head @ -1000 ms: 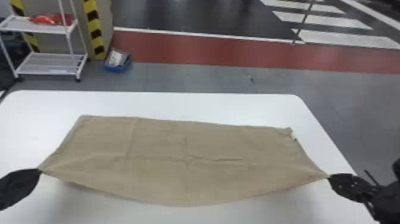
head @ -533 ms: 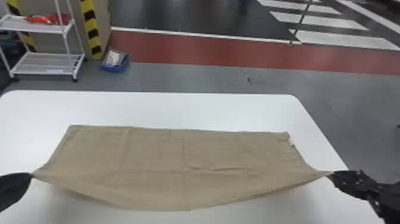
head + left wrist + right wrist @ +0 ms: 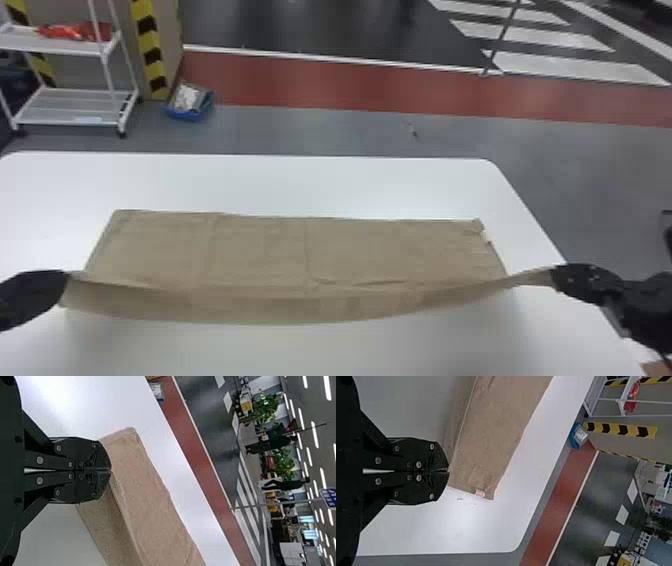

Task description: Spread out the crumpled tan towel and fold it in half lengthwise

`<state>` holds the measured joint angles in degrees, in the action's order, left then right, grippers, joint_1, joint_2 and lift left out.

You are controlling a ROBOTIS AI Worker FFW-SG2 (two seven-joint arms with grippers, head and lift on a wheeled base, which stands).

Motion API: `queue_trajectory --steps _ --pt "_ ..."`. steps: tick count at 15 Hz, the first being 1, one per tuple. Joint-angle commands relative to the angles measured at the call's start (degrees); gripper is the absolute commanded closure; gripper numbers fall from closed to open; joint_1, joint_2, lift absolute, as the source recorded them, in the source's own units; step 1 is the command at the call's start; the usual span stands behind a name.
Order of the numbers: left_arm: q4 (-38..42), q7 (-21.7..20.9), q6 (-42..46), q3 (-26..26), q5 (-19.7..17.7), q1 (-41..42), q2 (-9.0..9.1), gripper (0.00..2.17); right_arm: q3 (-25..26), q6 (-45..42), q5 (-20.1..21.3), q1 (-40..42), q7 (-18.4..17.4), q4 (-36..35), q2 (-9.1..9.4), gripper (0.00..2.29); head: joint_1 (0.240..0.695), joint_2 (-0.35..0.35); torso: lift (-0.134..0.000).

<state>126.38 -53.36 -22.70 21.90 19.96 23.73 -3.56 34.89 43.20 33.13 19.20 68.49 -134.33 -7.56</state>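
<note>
Tan towel (image 3: pixel 260 250) on the white table (image 3: pixel 310 185), near edge held up.
Left gripper (image 3: pixel 66 278) pinches the towel's near left corner, right gripper (image 3: pixel 553 275) its near right; both point in over the table.

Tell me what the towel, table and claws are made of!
Towel: soft-looking, dull cloth, maybe cotton; it sags and creases.
Table: smooth, slightly shiny, perhaps laminate or plastic; its white top catches light.
Left claw and right claw: matte black, metal or hard plastic, can't tell; screws dot them.
</note>
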Motion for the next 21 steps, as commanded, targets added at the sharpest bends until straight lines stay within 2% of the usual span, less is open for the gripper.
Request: queue_trajectory --steps 1,3,8,10,14,21 --pt "-3.68 -0.08 -3.63 -2.30 4.30 -5.88 -0.57 1.79 -1.93 1.41 3.43 -5.14 -0.02 5.22 -1.66 1.30 0.695 -0.200 -0.125" --pt "-7.81 -0.08 -4.16 -4.59 7.99 -10.89 -1.18 1.79 -3.78 1.59 5.80 -9.09 -0.02 9.70 -2.54 1.30 0.695 -0.201 -0.125" --pt "-19.06 0.27 -6.97 -7.67 11.24 -21.53 -3.56 1.79 -7.91 1.41 10.90 -16.13 -0.02 18.05 -3.60 1.30 0.695 -0.187 -0.125" --pt "-22.67 0.27 -6.97 -8.02 12.12 -24.25 -3.91 1.79 -9.84 1.41 12.30 -18.76 -0.02 19.90 -3.77 1.30 0.695 -0.171 -0.125" --pt "-26.09 0.71 -6.97 -9.25 13.27 -26.63 -4.88 1.79 -13.01 1.59 14.68 -21.66 -0.02 21.48 -4.48 1.30 0.695 -0.147 -0.125" --pt "-27.94 0.71 -6.97 -10.04 14.06 -28.30 -5.14 1.79 -16.88 1.59 17.75 -24.21 0.15 23.50 -5.09 1.30 0.695 -0.117 -0.125"
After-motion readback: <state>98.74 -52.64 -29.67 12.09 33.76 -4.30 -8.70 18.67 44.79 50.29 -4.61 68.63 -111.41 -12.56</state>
